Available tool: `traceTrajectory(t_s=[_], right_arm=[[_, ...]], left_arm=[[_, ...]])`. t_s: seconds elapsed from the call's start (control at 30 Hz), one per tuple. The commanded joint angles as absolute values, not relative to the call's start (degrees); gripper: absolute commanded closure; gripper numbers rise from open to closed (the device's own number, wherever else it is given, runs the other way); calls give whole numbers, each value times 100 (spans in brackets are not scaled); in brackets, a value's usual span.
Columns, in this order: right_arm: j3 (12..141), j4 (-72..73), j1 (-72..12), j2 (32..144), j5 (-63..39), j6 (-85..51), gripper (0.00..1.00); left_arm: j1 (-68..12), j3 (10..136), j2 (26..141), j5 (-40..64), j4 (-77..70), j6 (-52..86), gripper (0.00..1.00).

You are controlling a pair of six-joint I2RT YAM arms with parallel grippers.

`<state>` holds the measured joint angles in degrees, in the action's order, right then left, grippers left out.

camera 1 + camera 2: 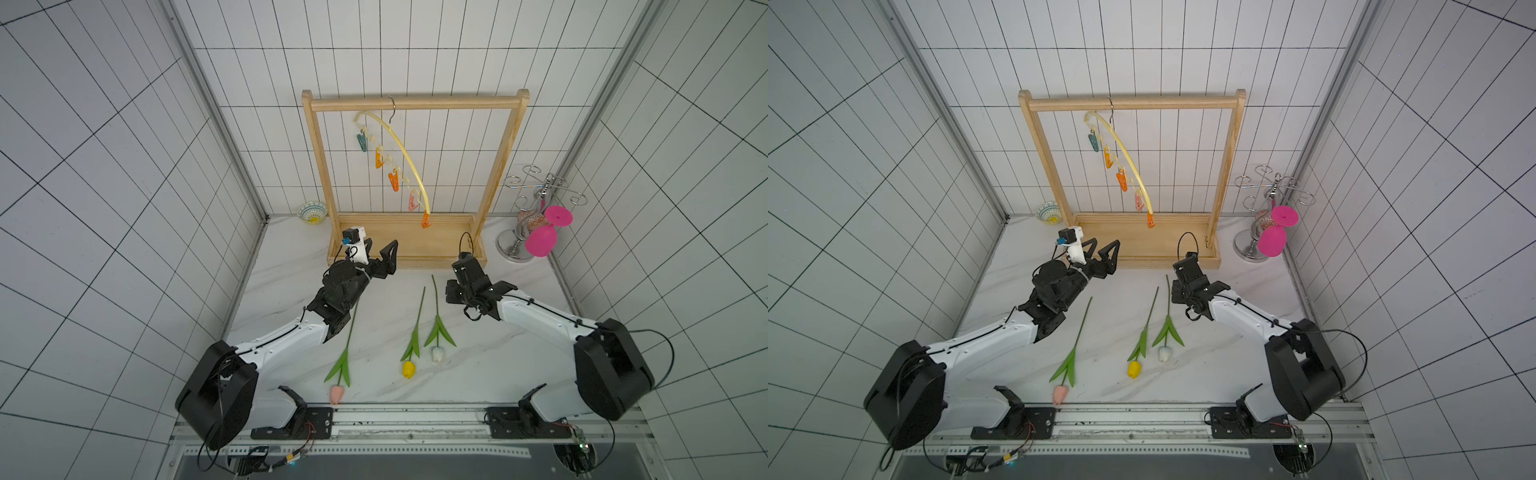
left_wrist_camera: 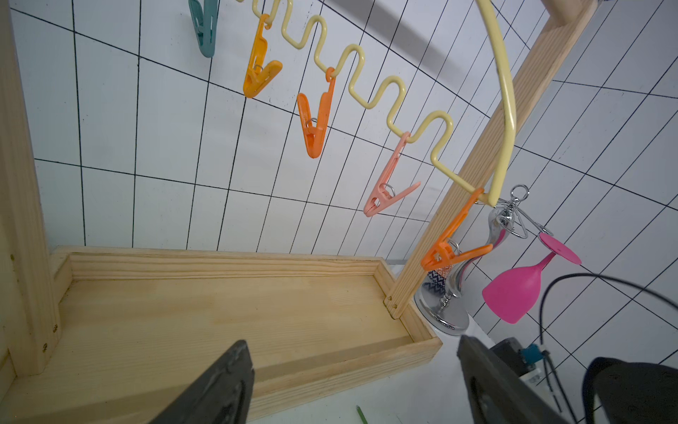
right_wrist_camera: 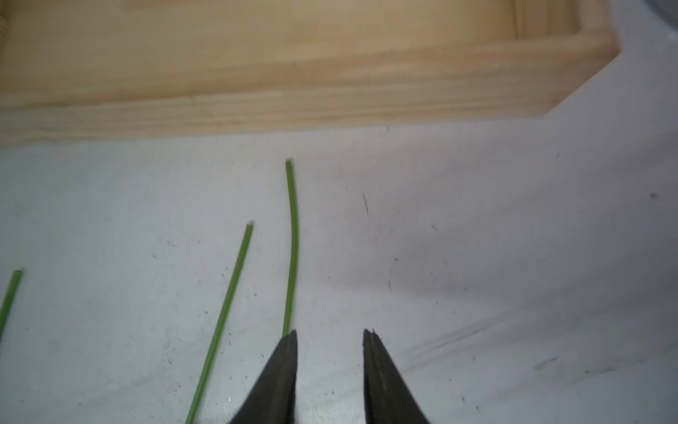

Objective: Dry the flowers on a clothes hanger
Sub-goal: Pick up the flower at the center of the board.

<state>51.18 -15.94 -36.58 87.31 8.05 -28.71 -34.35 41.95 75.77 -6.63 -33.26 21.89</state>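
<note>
Tulips [image 1: 414, 343] with pink, yellow and white heads lie flat mid white table [image 1: 382, 324], none on the pale-yellow plastic hanger [image 2: 511, 102] at its back edge; left gripper [image 2: 350, 343] and right gripper [image 3: 330, 331] gape empty, so the right should next pinch the white tulip's stem [image 3: 291, 238].

A wooden rack [image 1: 415, 102] stands at the back of the counter [image 1: 511, 357]. Inside the rack's frame a hanger [image 2: 510, 102] slants down with its clips dangling. The lowest clip [image 1: 426, 221] hangs near the rack's tray. Beside the hanger, toward the stand [image 1: 514, 249], the frame is open. In front of the rack lie three tulips [image 1: 437, 328], with bare counter between them.
</note>
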Motion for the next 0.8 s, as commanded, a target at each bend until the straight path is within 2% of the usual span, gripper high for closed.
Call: traceTrajectory(t_s=[0.0, 0.1, 0.47, 0.77], right_arm=[[5423, -2351, -3796, 9234, 539, -3125, 63], [5602, -2398, -4000, 9492, 651, -3207, 62], [5985, -2415, -4368, 9852, 1028, -3507, 59], [6298, -2249, -4446, 10220, 607, -3600, 60]], left_arm=[[-3428, 4231, 7502, -721, -3294, 2356, 12], [-3427, 4088, 7433, -629, -3004, 2516, 13], [-3428, 3396, 7957, -193, -3617, 2766, 15], [-3428, 3233, 7798, -141, -3628, 2826, 16]])
